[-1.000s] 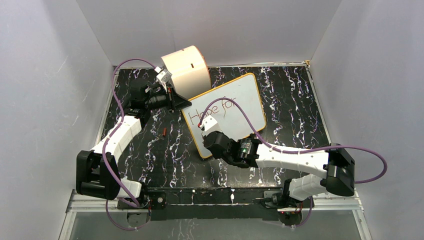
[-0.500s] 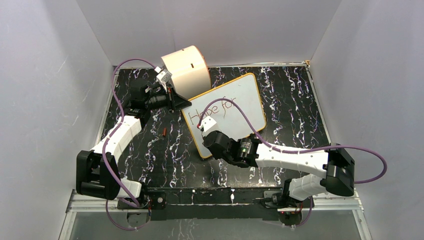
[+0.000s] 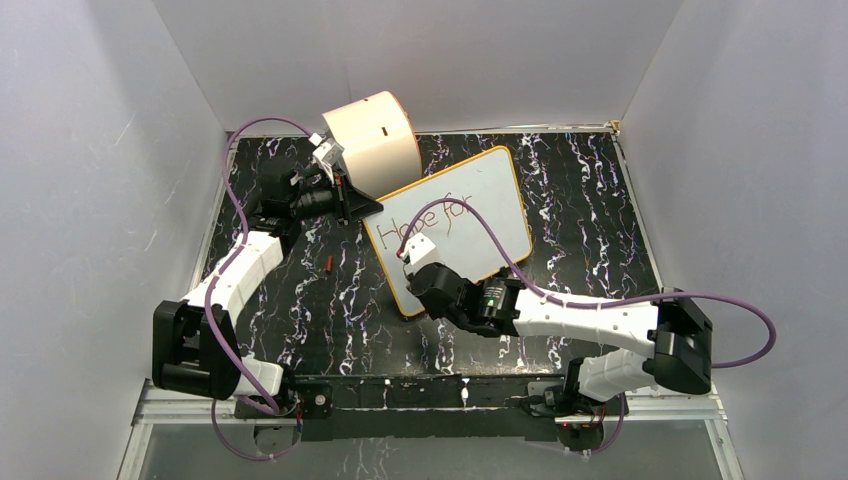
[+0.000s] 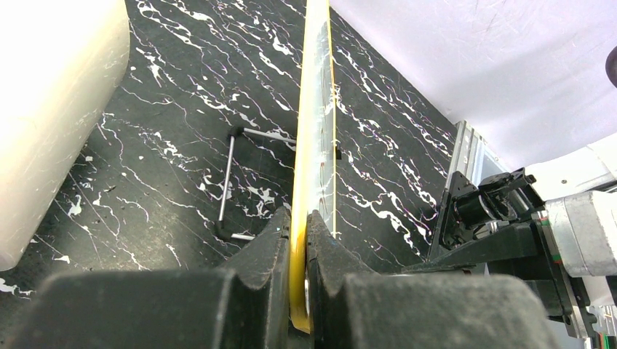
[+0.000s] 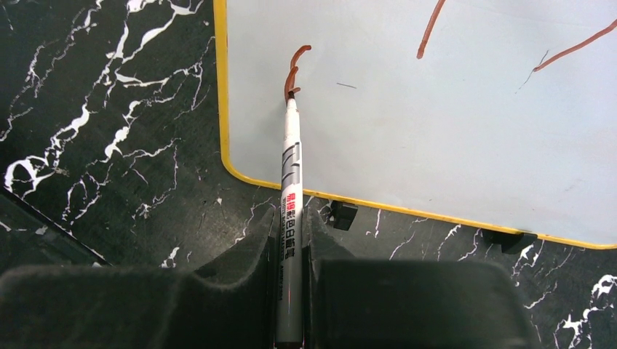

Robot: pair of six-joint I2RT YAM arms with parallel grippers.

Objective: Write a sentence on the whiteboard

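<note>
The whiteboard (image 3: 470, 205), white with an orange-tan rim, lies tilted on the black marbled table. Red-brown lettering (image 3: 428, 222) on it reads "Hope for". My left gripper (image 3: 352, 205) is shut on the board's left corner; in the left wrist view the yellow rim (image 4: 314, 131) sits edge-on between the shut jaws (image 4: 299, 240). My right gripper (image 5: 291, 233) is shut on a white marker (image 5: 291, 189). Its tip touches the board near the lower left corner, at the end of a short red-brown stroke (image 5: 293, 69). In the top view the right gripper (image 3: 415, 262) is over the board's lower left part.
A cream cylinder drum (image 3: 375, 140) lies at the back, touching the left gripper's area. A small red-brown cap (image 3: 330, 264) lies on the table left of the board. Black clips (image 5: 342, 214) sit on the board's near edge. A metal stand wire (image 4: 231, 174) shows behind the board.
The right gripper with the marker has stayed in the same place on the board. The left arm and the board have not moved.
</note>
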